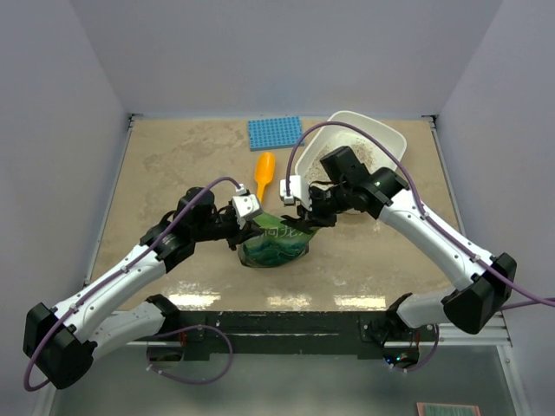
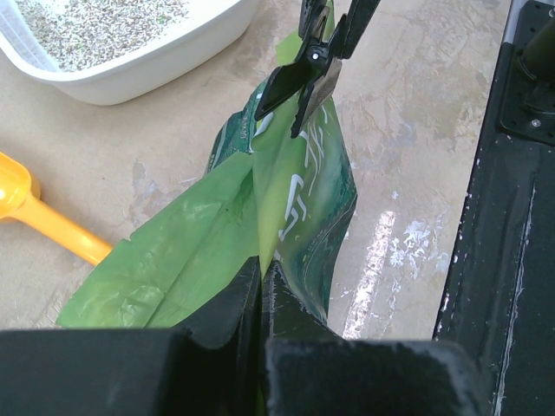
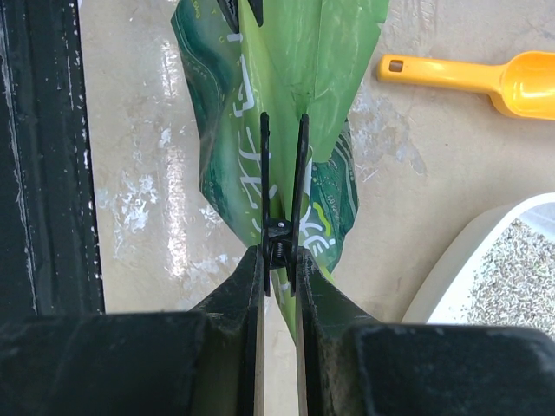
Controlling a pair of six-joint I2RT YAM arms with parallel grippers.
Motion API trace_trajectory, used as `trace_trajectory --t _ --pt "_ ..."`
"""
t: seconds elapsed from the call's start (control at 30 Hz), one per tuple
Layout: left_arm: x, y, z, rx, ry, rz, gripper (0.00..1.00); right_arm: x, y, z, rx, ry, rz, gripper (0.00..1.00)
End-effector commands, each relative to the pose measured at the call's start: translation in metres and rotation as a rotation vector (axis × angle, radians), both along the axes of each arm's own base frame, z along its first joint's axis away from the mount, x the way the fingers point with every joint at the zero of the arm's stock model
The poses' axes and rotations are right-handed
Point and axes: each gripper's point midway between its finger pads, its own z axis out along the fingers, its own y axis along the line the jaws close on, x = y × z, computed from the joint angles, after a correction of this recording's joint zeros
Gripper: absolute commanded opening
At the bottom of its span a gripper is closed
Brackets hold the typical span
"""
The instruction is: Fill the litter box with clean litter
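Note:
The white litter box (image 1: 392, 137) stands at the back right with clean litter (image 1: 362, 154) in it; it also shows in the left wrist view (image 2: 165, 65) and in the right wrist view (image 3: 460, 260). A crinkly green foil bag (image 1: 276, 243) stands between the arms. My left gripper (image 1: 249, 218) is shut on the bag's upper edge (image 2: 260, 264). My right gripper (image 1: 303, 211) is shut on the handles of a black binder clip (image 3: 282, 195) that is held open at the bag's top (image 3: 303, 61). The clip shows in the left wrist view (image 2: 305, 74).
An orange plastic scoop (image 1: 264, 173) lies behind the bag, left of the litter box. A blue studded mat (image 1: 275, 132) lies at the back middle. The black table edge (image 3: 43, 156) runs close beside the bag.

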Motion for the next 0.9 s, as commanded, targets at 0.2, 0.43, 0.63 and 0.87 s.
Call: trace_trajectory --t 0.2,0.43,0.63,0.87 --pt "0.010 0.000 0.029 -0.065 -0.096 0.032 0.00 0.001 -0.032 -0.001 -0.161 0.018 -0.082 0.00" --pt "0.011 0.001 0.030 -0.067 -0.100 0.038 0.00 -0.016 -0.045 -0.035 -0.255 0.083 -0.069 0.00" --pt "0.011 0.002 0.029 -0.064 -0.099 0.039 0.00 -0.026 -0.036 -0.040 -0.252 0.097 -0.006 0.00" --pt "0.011 0.002 0.028 -0.061 -0.099 0.043 0.00 -0.030 -0.024 -0.039 -0.237 0.100 0.041 0.00"
